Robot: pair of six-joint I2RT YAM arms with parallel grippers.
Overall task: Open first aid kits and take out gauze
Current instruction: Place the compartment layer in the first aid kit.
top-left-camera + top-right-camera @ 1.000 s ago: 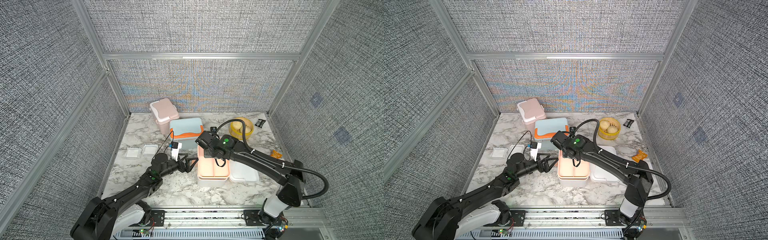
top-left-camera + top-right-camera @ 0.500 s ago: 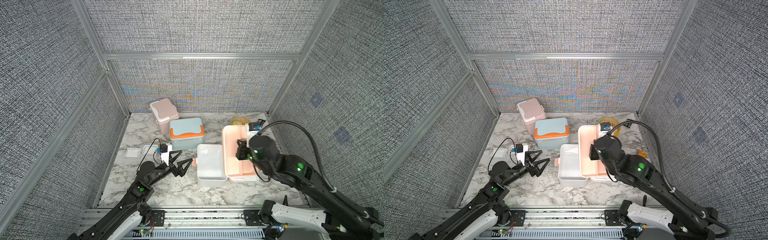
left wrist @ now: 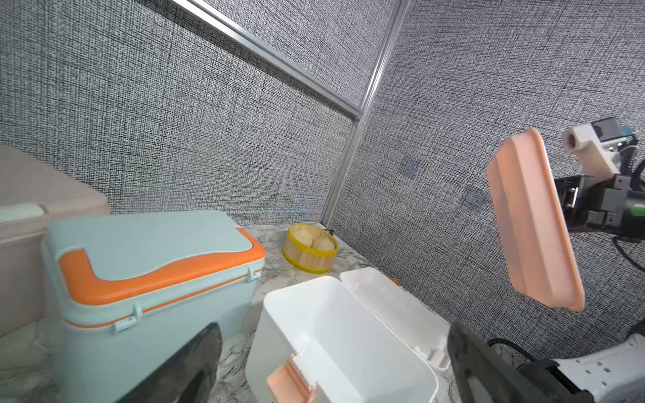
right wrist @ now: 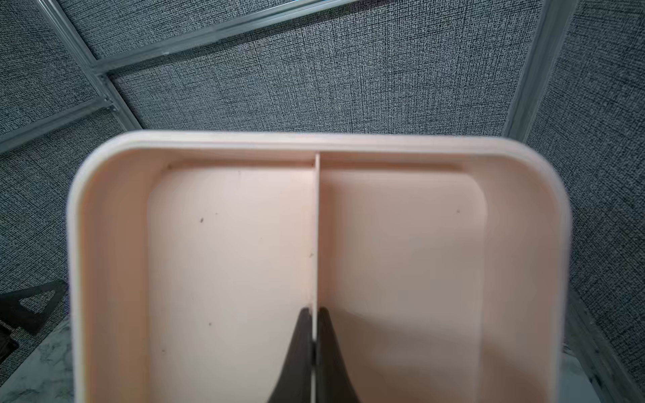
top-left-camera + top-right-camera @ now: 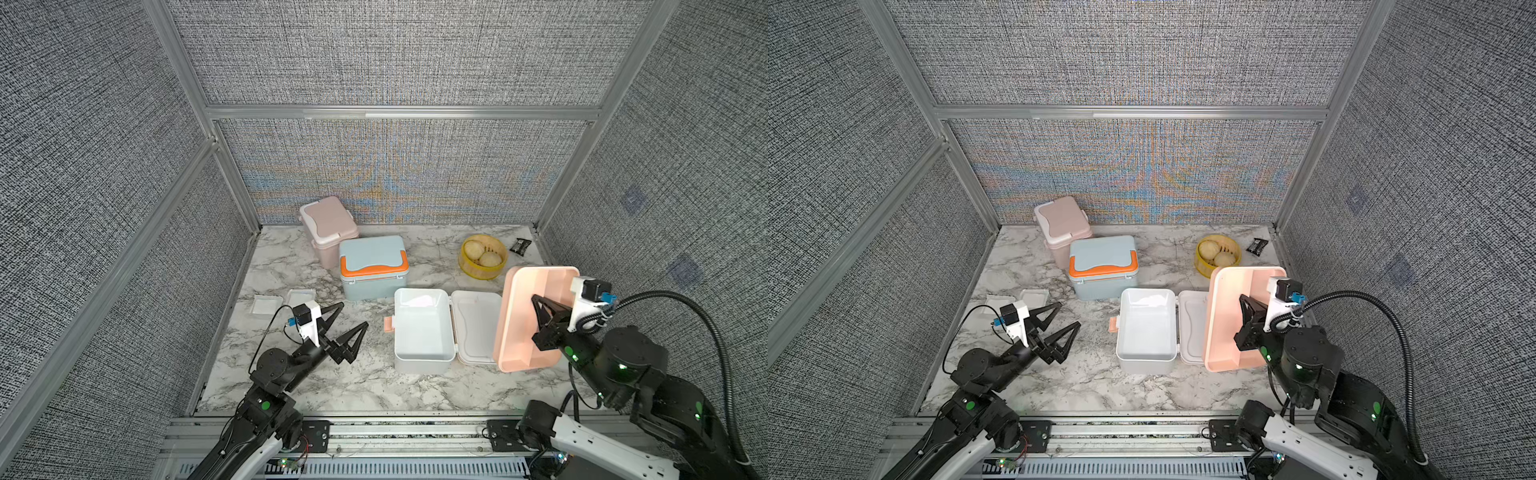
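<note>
Three first aid kits are seen on a marble counter (image 5: pixel 332 386). The white kit (image 5: pixel 422 365) sits mid-counter, opened, its cavity facing up and its long axis running from front to back. Its lid (image 5: pixel 476 324) lies flat on the right, and a peach latch tab sticks out on the left.

A peach divided tray (image 5: pixel 523 324) is held in the air over that lid, tipped almost on edge, with its long axis front to back and its open side turned right. The right hand (image 4: pixel 316 314) is clamped tight on the tray's centre divider.

Behind the white kit, the light blue kit (image 5: pixel 372 266) with orange trim stands closed, its long axis left to right. The dusty pink kit (image 5: pixel 328 224) stands closed against the back wall, turned askew.

Two wrapped gauze pads (image 5: pixel 264 305) (image 5: pixel 300 297) lie flat, side by side, at the counter's left edge. The left hand (image 5: pixel 354 314) hangs spread wide and holding nothing, between the pads and the white kit.
</note>
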